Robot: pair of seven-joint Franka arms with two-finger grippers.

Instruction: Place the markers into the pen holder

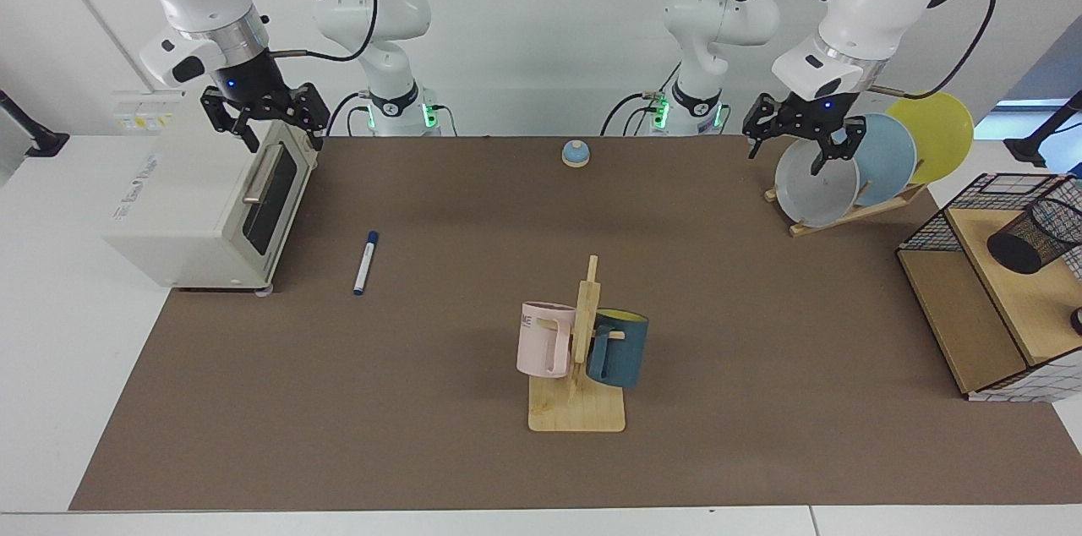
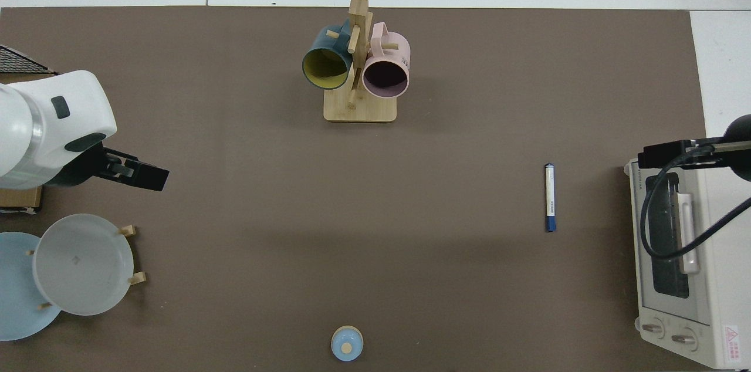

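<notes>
Two grippers hang above opposite ends of the brown-covered counter (image 1: 761, 308), each with fingers spread and nothing between them. Going left to right in the facing view, the right gripper (image 1: 264, 120) hovers over the top front edge of the white toaster oven (image 1: 203, 206), touching nothing. Just beside the oven, the marker (image 1: 365, 263) lies flat on the counter, its dark blue cap pointing toward the robots' side, well apart from both grippers. A small blue bell (image 1: 576, 153) sits near the far edge. Toward the middle, a wooden mug stand (image 1: 578, 401) carries a pink mug (image 1: 543, 338) and a teal mug (image 1: 619, 347). Farther right, the left gripper (image 1: 803, 133) hangs in front of the grey plate (image 1: 813, 189) in a wooden plate rack (image 1: 854, 213), which also holds a blue plate and a yellow plate. At the far right, the pen holder (image 1: 1033, 237) stands upright on a wooden shelf (image 1: 1014, 299) inside a black wire-grid frame (image 1: 926, 232).
</notes>
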